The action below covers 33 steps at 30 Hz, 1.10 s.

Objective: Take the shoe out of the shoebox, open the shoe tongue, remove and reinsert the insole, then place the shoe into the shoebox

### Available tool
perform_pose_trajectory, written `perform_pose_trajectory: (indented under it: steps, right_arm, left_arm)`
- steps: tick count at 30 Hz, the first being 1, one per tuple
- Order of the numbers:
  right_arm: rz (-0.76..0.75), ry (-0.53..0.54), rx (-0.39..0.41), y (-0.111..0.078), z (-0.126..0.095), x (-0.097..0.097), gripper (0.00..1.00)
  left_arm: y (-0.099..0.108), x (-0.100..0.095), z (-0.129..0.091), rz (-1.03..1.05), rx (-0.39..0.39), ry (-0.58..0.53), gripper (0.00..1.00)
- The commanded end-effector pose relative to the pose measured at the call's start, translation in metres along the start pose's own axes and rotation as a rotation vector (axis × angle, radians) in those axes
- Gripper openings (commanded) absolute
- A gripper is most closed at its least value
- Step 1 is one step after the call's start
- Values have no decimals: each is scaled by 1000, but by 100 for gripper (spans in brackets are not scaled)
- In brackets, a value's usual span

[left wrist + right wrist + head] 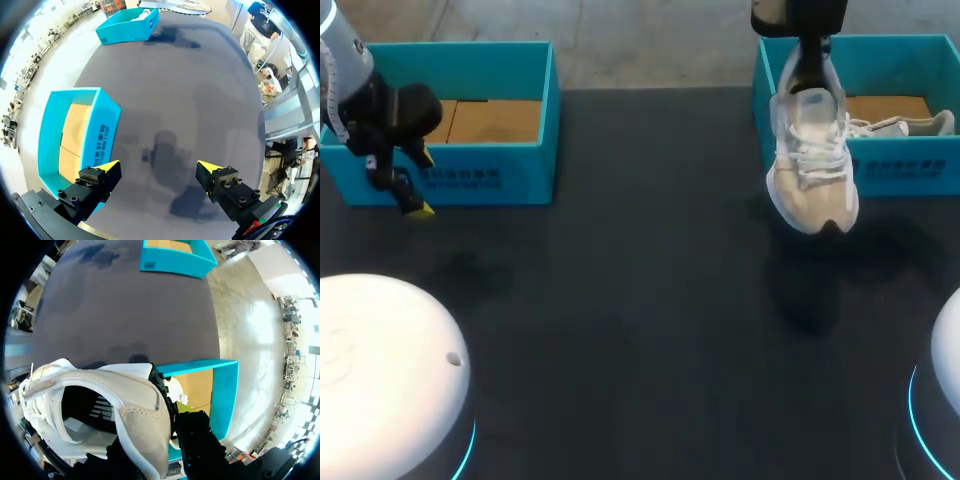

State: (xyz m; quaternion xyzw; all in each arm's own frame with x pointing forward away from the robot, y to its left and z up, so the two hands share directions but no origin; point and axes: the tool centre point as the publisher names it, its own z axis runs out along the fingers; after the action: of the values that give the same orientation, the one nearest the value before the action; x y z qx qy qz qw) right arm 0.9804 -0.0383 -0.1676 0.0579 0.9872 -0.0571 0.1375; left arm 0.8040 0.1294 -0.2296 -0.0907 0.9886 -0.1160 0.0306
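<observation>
Right hand clamps beige-white lace-up sneaker by heel, toe-down before right teal cardboard shoebox, 1 pale shoe inside. Left hand wide open, empty, beside left teal shoebox.

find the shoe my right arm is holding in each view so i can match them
Head view: shoe hangs toe-down from the right gripper, in front of the right shoebox.
Left wrist view: a pale sliver far across the table, by that shoebox.
Right wrist view: fills the foreground, heel at the gripper.
Shared landmark: the teal right shoebox, beside the shoe in all three.
</observation>
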Motion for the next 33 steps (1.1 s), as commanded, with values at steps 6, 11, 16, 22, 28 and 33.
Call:
perform_pose_trajectory:
  steps: [6, 11, 16, 22, 28, 33]
  right_arm:
    - [15, 15, 12, -2, 0, -2, 0]
    - [106, 46, 80, -18, 1, -17, 0]
    - [153, 55, 114, -33, 1, -33, 0]
    - [205, 49, 128, -48, 2, -52, 0]
    - [360, 88, 136, -77, 14, -78, 0]
    - [474, 114, 135, -97, 19, -91, 0]
  left_arm:
    - [-3, -2, 0, -71, -18, 10, 100]
    - [-6, -17, -7, -398, -106, 51, 100]
    - [4, -24, -11, -608, -146, 58, 100]
    - [14, -23, -14, -738, -179, 6, 100]
    - [30, -23, -29, -837, -168, -23, 100]
    - [37, -22, -38, -874, -153, -41, 100]
